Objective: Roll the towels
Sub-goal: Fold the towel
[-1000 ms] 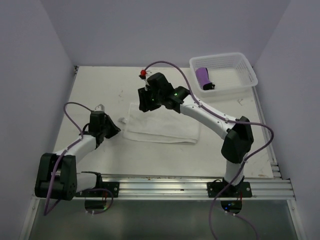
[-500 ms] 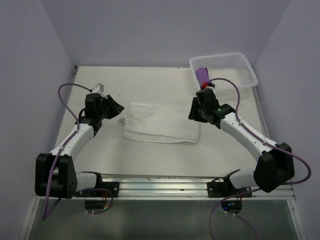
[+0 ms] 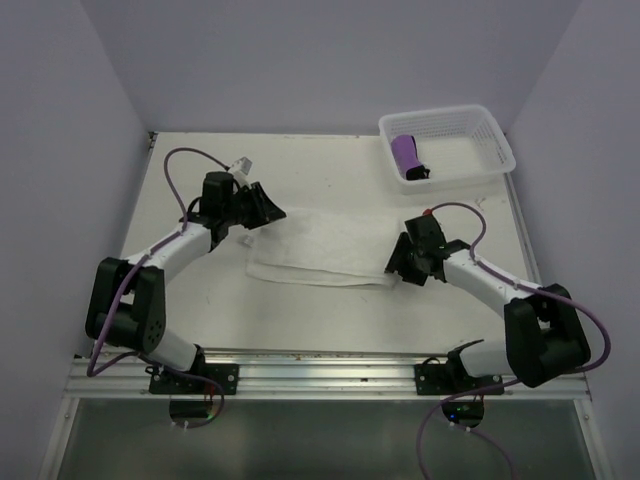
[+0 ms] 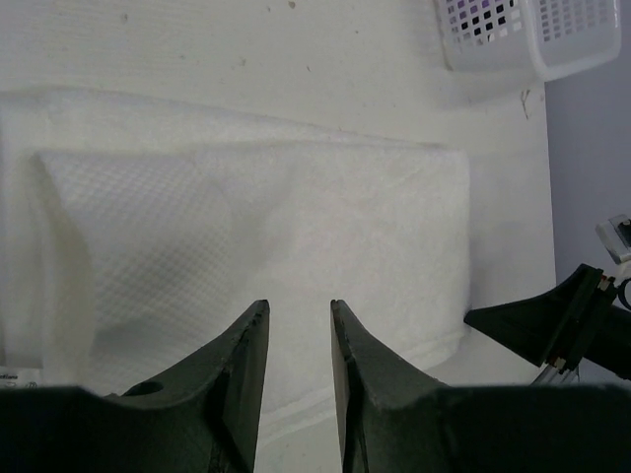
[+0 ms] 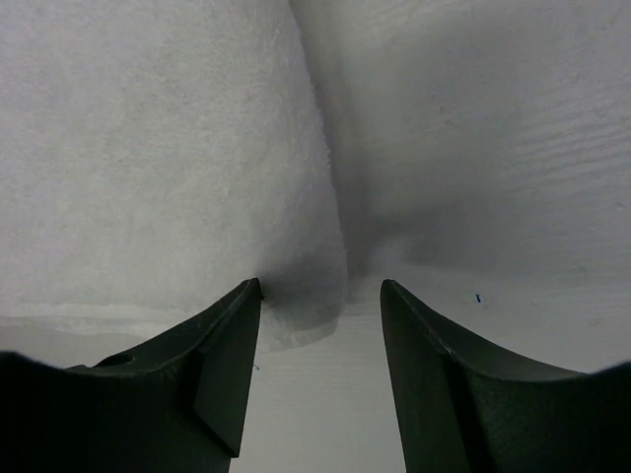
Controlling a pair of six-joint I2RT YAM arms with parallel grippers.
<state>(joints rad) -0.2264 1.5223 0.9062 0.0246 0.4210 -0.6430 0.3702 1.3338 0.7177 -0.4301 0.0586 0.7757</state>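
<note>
Since the white towel (image 3: 320,248), flat mid-table, looks soft and limp, a corner pinch should suit it. The left gripper (image 3: 268,208), narrowly parted and empty, is at its far-left corner; the right gripper (image 3: 400,268), wider and empty, straddles the near-right corner. Half a second ago the left was clear of the cloth, the right farther back. The purple towel (image 3: 404,153) sits rolled in the basket (image 3: 495,140)

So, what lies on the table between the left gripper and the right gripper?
The white towel, lying flat, fills the stretch between the left gripper and the right gripper. The top view shows it, and nothing else lies there.
</note>
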